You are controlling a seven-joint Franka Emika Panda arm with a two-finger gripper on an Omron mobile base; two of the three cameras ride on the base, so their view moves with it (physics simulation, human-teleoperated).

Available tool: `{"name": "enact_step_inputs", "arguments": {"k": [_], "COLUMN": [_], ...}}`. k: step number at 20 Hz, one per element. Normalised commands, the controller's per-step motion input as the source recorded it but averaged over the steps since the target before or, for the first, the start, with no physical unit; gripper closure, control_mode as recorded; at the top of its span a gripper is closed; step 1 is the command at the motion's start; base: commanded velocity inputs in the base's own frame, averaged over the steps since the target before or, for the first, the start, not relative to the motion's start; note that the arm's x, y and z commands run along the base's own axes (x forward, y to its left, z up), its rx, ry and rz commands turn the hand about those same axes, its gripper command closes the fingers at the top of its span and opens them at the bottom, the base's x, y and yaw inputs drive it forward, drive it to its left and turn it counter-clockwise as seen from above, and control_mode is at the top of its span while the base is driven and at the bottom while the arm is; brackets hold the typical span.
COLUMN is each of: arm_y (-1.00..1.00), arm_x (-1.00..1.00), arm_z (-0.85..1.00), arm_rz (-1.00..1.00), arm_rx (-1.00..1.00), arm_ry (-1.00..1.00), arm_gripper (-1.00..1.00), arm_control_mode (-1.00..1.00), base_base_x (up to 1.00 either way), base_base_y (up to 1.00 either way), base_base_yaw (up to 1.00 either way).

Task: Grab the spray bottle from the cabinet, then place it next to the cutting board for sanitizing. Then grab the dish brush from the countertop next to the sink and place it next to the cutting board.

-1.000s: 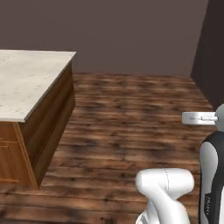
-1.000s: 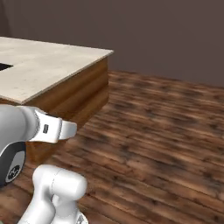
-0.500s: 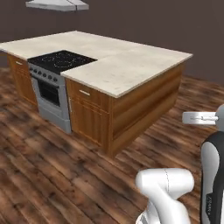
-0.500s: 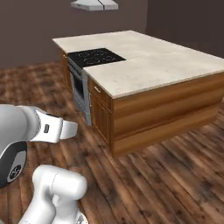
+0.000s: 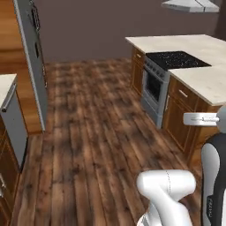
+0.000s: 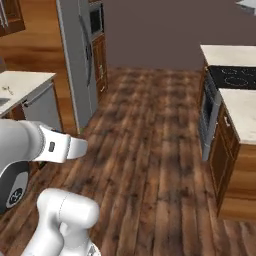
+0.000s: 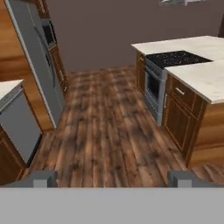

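A wide strip of dark wooden plank floor (image 7: pixel 109 127) is seen between a beige stone island tabletop (image 7: pixel 205 78) and a grey refrigerator (image 7: pixel 35 57). The hand (image 7: pixel 113 178) is spread open, empty. No spray bottle is seen.

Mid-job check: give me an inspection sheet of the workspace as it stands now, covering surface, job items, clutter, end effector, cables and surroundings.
Surface: beige stone island counter to the right, bare where visible; wood plank floor ahead.
Job's things: nothing seen of the spray bottle, cutting board or dish brush; a corner of countertop at the left.
Clutter: small unclear bits on that countertop corner.
End effector: end effector open, fingertips wide apart, nothing between them.
Cables: nothing seen.
Surroundings: black cooktop over a steel oven, range hood above, tall steel fridge at left, grey dishwasher front.
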Motion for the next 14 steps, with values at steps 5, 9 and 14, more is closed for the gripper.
{"name": "enact_step_inputs", "arguments": {"k": [5, 9, 14], "arm_y": [0.00, 0.00, 0.00], "arm_x": [0.00, 0.00, 0.00], "arm_z": [0.00, 0.00, 0.00], "arm_rz": [0.00, 0.00, 0.00], "arm_rx": [0.00, 0.00, 0.00], "arm_ry": [0.00, 0.00, 0.00], "arm_gripper": [-1.00, -1.00, -1.00], "arm_control_mode": [1.00, 1.00, 1.00], "base_base_x": [0.00, 0.00, 0.15], "base_base_y": [0.00, 0.00, -0.02], "base_base_yaw": [1.00, 1.00, 0.99]}}
